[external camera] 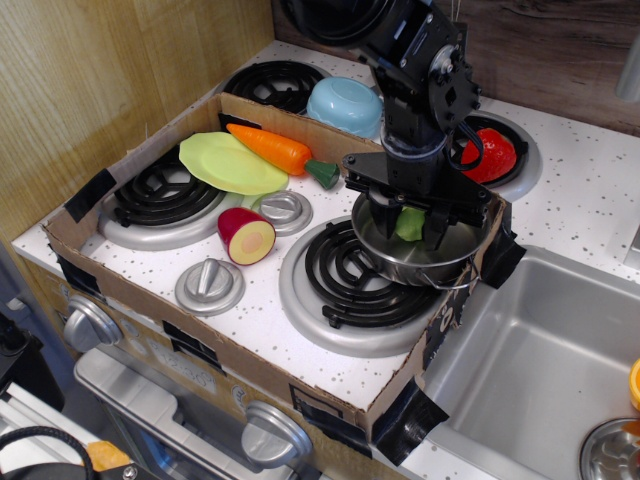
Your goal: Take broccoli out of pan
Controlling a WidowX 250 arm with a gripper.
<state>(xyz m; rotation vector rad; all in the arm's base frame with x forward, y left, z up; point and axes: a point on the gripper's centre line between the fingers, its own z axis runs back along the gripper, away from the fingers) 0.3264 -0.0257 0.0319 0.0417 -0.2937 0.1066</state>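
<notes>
A shallow brown cardboard tray [120, 290] sits over the white speckled toy stove top [590, 215]. Inside it, a flat yellow-green plastic plate [230, 162] lies far left, touching an orange toy carrot [272, 148]. A halved red-and-yellow toy fruit [246, 236] rests near two grey knobs. A light-blue bowl [344, 104] sits farther back, a red toy [494, 153] far right, a steel sink [545, 375] near right.

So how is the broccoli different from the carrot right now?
The broccoli is pale green and small; the carrot is orange with a dark green top, and longer. The broccoli sits inside the pan between the gripper's fingers; the carrot lies free on the stovetop beside the plate. The broccoli is partly hidden by the gripper; the carrot shows fully. Both look like plastic toy vegetables.
</notes>
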